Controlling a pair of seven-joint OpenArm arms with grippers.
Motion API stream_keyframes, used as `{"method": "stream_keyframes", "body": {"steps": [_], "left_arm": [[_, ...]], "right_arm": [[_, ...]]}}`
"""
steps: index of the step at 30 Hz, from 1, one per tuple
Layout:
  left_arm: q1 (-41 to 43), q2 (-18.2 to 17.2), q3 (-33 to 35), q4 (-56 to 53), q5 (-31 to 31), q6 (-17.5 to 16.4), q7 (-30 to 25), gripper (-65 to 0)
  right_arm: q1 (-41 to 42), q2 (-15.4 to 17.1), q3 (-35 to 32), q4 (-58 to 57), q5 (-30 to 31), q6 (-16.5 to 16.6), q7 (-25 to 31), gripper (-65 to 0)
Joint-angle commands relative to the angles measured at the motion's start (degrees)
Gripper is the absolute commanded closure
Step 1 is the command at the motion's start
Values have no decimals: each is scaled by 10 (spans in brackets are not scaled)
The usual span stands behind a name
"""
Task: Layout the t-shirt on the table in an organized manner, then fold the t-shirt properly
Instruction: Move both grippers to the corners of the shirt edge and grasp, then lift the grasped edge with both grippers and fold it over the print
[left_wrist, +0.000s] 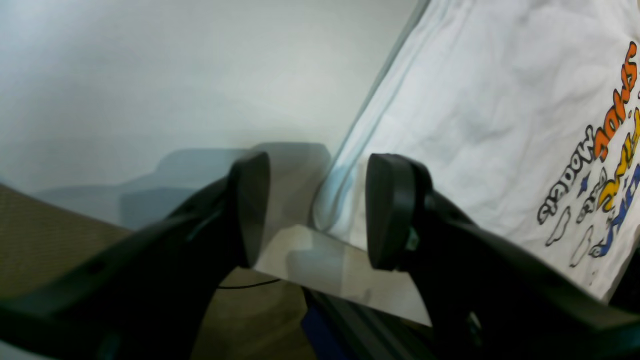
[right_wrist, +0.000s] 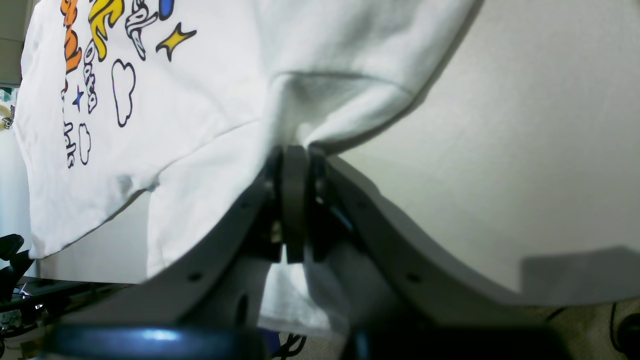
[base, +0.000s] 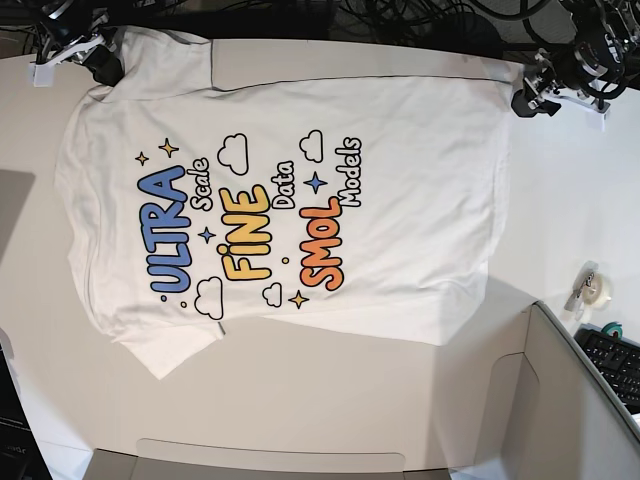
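Left wrist: left jaws (left_wrist: 315, 210) spread wide, holding nothing. The t-shirt (left_wrist: 480, 125) lies flat on the bench (left_wrist: 175, 85), its corner edge showing in the gap between the pads.

Right wrist: right jaws (right_wrist: 295, 200) clenched on a bunched fold of the t-shirt (right_wrist: 210, 115); printed front stretches off to their left.

Base: t-shirt (base: 290, 210) spread print-up across the bench (base: 560, 210), left jaws (base: 528, 100) beside one far corner, right jaws (base: 100, 62) at the other far corner.

The white table (base: 560, 200) carries the t-shirt (base: 400, 170), spread flat, print up.
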Motion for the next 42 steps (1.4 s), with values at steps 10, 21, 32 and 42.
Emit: {"method": "stream_keyframes", "body": {"steps": [10,21,32,42], "left_arm": [[16,0,86,0,-29,13,27,-311],[16,0,86,-3,-29,13,27,-86],[16,0,42,0,-29,-37,10,0],[15,-4,23,32,-29,-55,13,0]], "right_arm": [[-15,-4,-8,-14,-115,-37,-83,0],[-16,-4,-8,-14,-115,-37,-83,0],[-21,-5,-9,-11,-115,-37,-83,0],[-34,-3,-8,71,-115,-37,-84,0]]}}
